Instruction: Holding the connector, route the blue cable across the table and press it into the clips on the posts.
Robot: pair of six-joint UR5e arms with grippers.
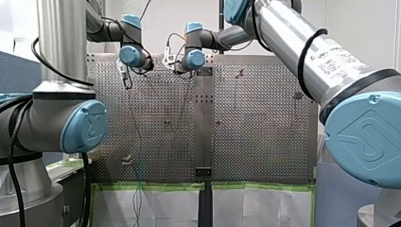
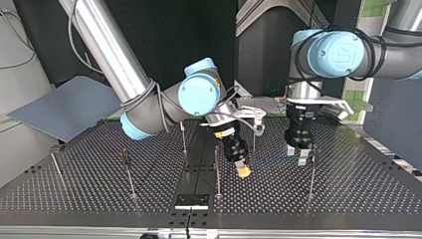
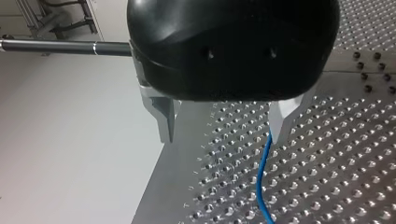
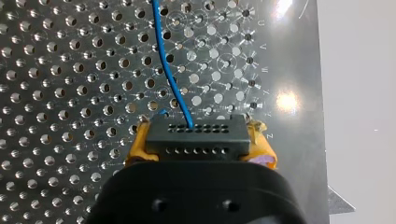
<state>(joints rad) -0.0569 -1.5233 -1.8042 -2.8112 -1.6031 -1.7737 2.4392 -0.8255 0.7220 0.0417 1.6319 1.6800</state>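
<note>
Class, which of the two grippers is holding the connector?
My right gripper, yellow pads clamped on the black connector; my left gripper is open.

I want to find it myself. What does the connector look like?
Look at the holey table, then at my right gripper with yellow pads near its middle. Pinched between those pads is the connector: a small black block with rows of tiny holes, the blue cable running out of it.
</note>
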